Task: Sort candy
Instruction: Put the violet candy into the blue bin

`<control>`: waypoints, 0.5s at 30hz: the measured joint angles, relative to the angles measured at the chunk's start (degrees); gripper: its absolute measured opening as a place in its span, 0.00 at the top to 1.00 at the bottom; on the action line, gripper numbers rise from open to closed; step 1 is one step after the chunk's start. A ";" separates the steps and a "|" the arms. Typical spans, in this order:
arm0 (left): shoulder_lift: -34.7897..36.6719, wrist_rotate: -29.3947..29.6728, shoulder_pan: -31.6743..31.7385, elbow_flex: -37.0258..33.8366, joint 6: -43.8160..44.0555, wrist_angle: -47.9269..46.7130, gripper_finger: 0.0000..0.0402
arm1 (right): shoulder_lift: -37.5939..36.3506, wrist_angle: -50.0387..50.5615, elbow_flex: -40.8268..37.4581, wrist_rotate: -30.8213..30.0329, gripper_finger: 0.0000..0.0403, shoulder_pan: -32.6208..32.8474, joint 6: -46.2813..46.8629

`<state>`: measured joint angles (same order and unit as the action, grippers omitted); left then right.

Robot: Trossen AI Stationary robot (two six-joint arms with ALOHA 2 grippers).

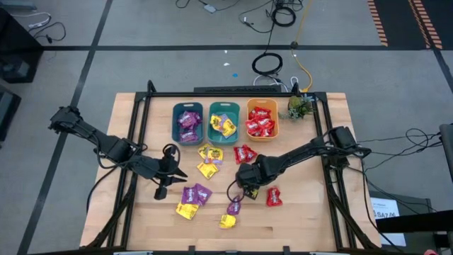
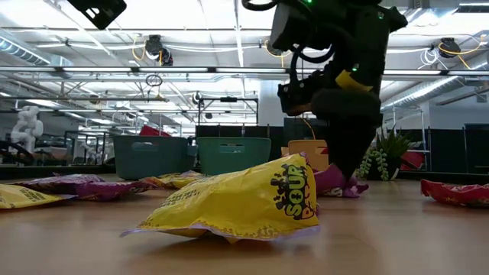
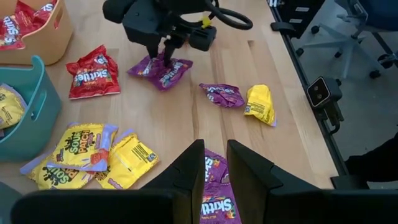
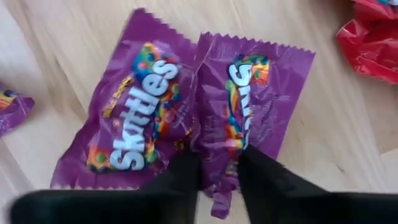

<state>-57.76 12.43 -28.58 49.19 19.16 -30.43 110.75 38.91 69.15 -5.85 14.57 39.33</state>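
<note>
On the left of the wooden table [image 1: 311, 219], my left gripper [image 1: 172, 172] hangs over bare wood beside a purple and a yellow packet [image 1: 192, 200], its fingers a narrow gap apart with nothing between them. Ahead at the back stand two teal bins [image 1: 188, 122], one holding purple candy, the other yellow and purple, then an orange bin [image 1: 262, 119] of red candy and a small green plant [image 1: 299, 107]. Loose yellow packets [image 1: 209, 160] and a red one [image 1: 245, 154] lie before the bins. Right of center, my right gripper [image 4: 217, 171] is down on two purple Skittles packets [image 4: 180, 112], its fingers pinching what looks like a fold of wrapper, though the grip is hard to confirm. A red packet [image 1: 274, 197] lies just beside.
</note>
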 joint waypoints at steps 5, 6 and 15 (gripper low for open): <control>0.00 0.00 0.00 0.00 0.00 0.04 0.81 | -2.47 1.53 -0.23 2.29 0.97 0.02 0.63; 0.00 0.00 0.00 0.00 0.00 -0.05 0.81 | -3.36 1.73 -0.27 2.33 0.96 0.03 1.17; 0.00 0.00 0.00 0.00 0.00 -0.04 0.81 | -14.07 2.49 -0.25 0.87 0.97 -0.29 4.97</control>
<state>-57.76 12.43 -28.58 49.19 19.16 -30.48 96.68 41.40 68.90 -4.98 14.28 44.31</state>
